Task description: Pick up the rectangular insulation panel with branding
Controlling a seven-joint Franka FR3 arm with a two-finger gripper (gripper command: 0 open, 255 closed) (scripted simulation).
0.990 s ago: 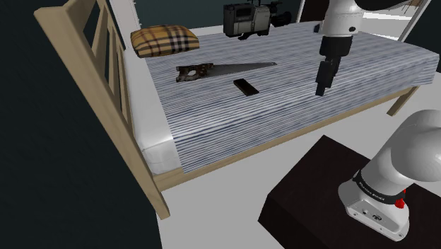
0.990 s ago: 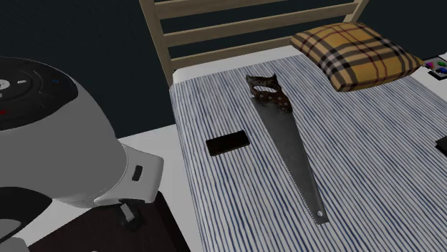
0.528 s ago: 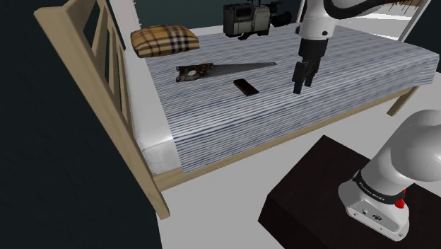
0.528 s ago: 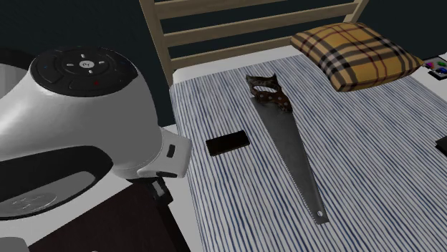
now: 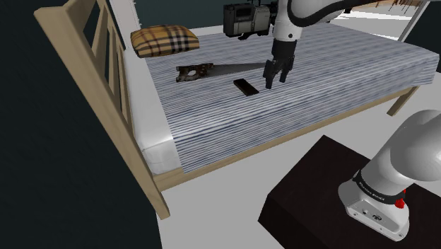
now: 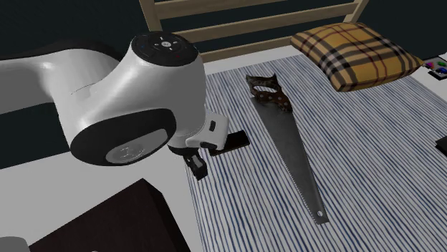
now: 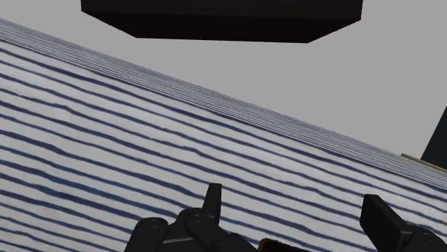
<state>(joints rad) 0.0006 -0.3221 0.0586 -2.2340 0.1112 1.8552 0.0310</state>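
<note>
Bed frame: pale slatted headboard [image 5: 79, 53] at the shoulder view's far left, with a black area behind it.
Pillow: tan plaid [image 5: 165, 38], at the head of the bed [image 5: 233, 124], well apart from the arm.
Saw: a handsaw [image 5: 220, 69] flat on the striped cover, handle toward the pillow and blade tip toward the foot of the bed.
Panel: a small dark rectangle [image 5: 246, 87] flat on the cover, just below the saw blade. In the second exterior view the arm [image 6: 122, 107] hides one end of it, and the other end [image 6: 240, 139] shows beside the saw [image 6: 286, 143].
Gripper: black [image 5: 275, 78], pointing down at the cover, just to the shoulder view's right of the panel.
Fingers: set wide apart, holding nothing. From the wrist [image 7: 294, 207] there is striped cover between them.
Panel against fingers: beside them on the saw side, not between them and untouched.
Camcorder: grey and black [image 5: 247, 20], at the far edge of the bed behind the arm.
Stand: dark box [image 5: 318, 194] at the lower right, on the floor beside the bed.
</note>
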